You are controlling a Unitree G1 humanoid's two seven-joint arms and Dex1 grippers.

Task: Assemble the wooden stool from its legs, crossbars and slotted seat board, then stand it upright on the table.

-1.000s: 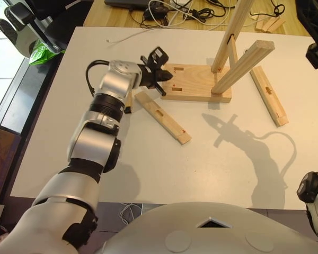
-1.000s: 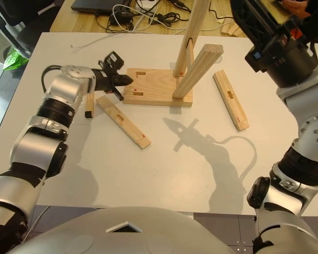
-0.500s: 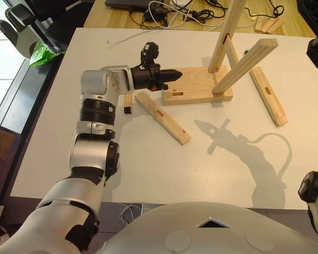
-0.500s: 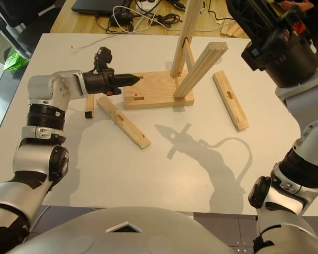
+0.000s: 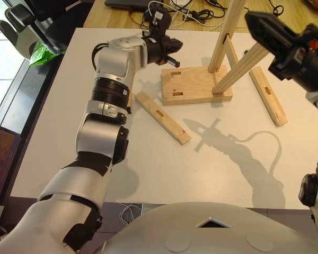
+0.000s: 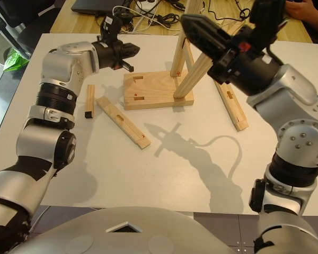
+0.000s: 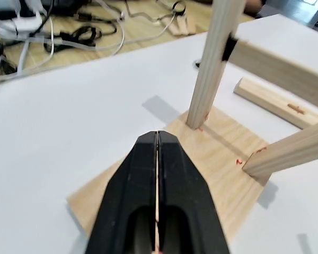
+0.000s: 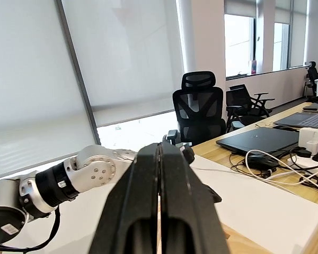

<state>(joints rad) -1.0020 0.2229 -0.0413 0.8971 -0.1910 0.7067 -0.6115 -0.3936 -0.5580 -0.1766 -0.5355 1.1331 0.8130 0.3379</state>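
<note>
Fingers of the left tool (image 7: pixel 157 138) are pressed together, holding nothing; it hangs above the counter (image 5: pixel 148 169) near the far edge, just off the seat board's left end. The right tool (image 6: pixel 186 21), likewise shut and empty, is raised high over the far right part, in front of the legs.

The seat board (image 5: pixel 193 87) lies flat toward the far edge. Two legs stand in its right end: an upright leg (image 5: pixel 225 39) and a leaning leg (image 5: pixel 234 71). Two slots (image 5: pixel 173 74) at its left end are bare. The left wrist view adds a dark band on the upright leg where what may be a crossbar (image 7: pixel 286 66) joins it.

Three loose pieces lie on the counter: a slotted bar (image 5: pixel 161 116) left of the board, a long bar (image 5: pixel 267 95) to its right, and a short stick (image 6: pixel 89 100), seen whole from the right eye.
</note>
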